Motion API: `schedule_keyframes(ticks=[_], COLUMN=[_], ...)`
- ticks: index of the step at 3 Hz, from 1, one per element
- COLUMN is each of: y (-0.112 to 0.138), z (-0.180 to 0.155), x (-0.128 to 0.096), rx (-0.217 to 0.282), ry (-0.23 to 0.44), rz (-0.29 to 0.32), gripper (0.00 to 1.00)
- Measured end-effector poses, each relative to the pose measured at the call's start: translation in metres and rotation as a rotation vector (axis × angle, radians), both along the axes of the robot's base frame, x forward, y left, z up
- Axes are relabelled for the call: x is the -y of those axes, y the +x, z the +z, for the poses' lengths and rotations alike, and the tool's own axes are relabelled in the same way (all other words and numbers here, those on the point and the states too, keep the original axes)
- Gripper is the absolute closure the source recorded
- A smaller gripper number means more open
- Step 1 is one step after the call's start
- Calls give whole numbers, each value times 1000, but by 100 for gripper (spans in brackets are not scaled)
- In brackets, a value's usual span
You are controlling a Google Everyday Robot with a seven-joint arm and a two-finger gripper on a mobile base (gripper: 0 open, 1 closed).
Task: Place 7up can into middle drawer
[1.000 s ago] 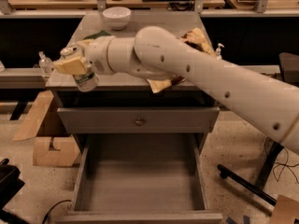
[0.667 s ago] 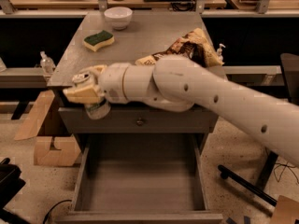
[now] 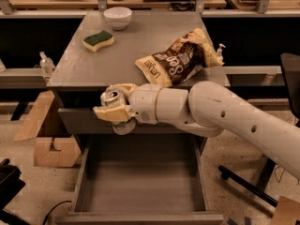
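Note:
My gripper (image 3: 115,103) is shut on the 7up can (image 3: 118,119), a silver can with green markings and a silver top. It holds the can upright in the air in front of the cabinet's upper drawer front, above the back left part of the open middle drawer (image 3: 140,179). The drawer is pulled out wide, with a flat grey bottom and nothing in it. My white arm reaches in from the right.
On the cabinet top lie a brown chip bag (image 3: 176,60), a green-and-yellow sponge (image 3: 98,40) and a white bowl (image 3: 117,17). A clear small bottle (image 3: 46,63) stands on a shelf at left. Cardboard pieces (image 3: 51,146) lie on the floor at left.
My gripper has carried the can from the cabinet's left top edge down and to the right, to above the open drawer.

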State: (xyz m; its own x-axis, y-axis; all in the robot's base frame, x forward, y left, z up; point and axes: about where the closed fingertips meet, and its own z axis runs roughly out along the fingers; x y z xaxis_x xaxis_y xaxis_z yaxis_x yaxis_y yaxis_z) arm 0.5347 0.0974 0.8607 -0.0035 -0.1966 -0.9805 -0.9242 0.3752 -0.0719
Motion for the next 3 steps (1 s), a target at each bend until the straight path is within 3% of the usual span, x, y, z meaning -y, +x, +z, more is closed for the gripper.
schedule_keyframes(ticks=[1,2,3], y=[0,-2,-21], z=[-4,-36,-105], x=[-2,-19,-58], rx=[-6,-51,2], ry=[6,52,98], rz=[4,35,142], gripper=[100,100,100])
